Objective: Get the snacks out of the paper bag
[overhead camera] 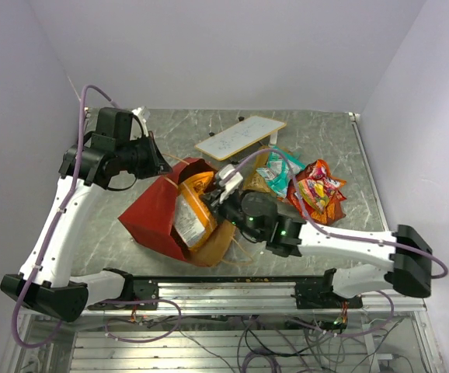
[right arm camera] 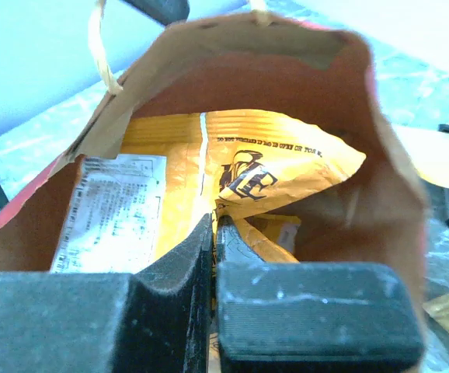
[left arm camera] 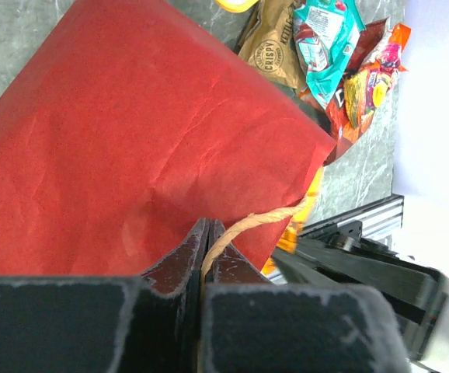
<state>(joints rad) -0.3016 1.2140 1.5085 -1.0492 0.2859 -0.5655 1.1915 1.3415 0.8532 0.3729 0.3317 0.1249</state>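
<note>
Fingers of the left gripper (left arm camera: 207, 227) are pinched shut on the thin string handle (left arm camera: 259, 220) of the paper bag (overhead camera: 151, 214). The bag is held up tilted by its handle, mouth toward the right arm. Orange-yellow chip bags (right arm camera: 287, 159) sit inside. The right gripper (right arm camera: 213, 224) is at the mouth, jaws closed, tips against the foil; whether they pinch it I cannot tell. Just right of the bag lie a gold-brown packet (overhead camera: 259, 182), a teal packet (overhead camera: 287, 174) and a red packet (overhead camera: 319, 194).
</note>
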